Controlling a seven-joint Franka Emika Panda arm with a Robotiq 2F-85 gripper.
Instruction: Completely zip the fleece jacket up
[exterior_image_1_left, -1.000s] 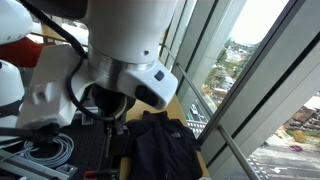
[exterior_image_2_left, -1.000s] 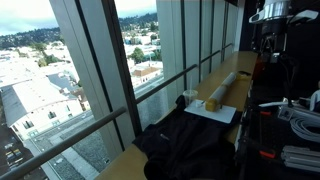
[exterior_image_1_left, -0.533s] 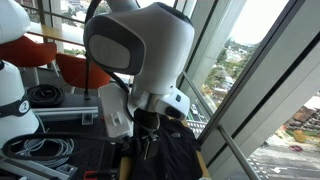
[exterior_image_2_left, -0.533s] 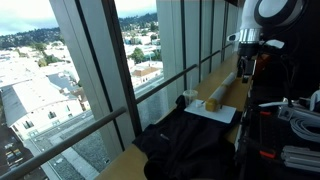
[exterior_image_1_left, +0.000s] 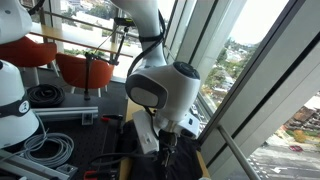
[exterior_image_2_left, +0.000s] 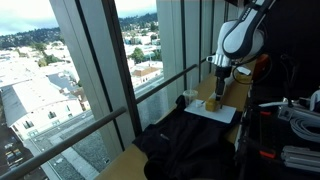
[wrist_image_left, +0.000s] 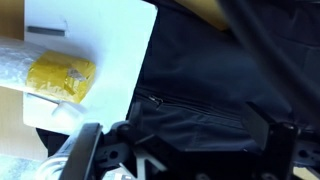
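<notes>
The black fleece jacket lies crumpled on the wooden table by the window; it also shows in an exterior view. In the wrist view the jacket fills most of the picture, with a short zipper line across it. My gripper hangs above the jacket, fingers wide apart and empty. In an exterior view the gripper is over the far end of the table, near the white sheet. In the other exterior view the gripper is low, partly hidden by the arm.
A tube's yellow-taped end lies on a white sheet beside the jacket, also seen in an exterior view. The cardboard tube lies along the window. Cables and gear crowd the inner side. Window glass bounds the table.
The arm has swung away from the camera and down over the table, coming to hang above the jacket's edge by the white sheet. The jacket has not moved.
</notes>
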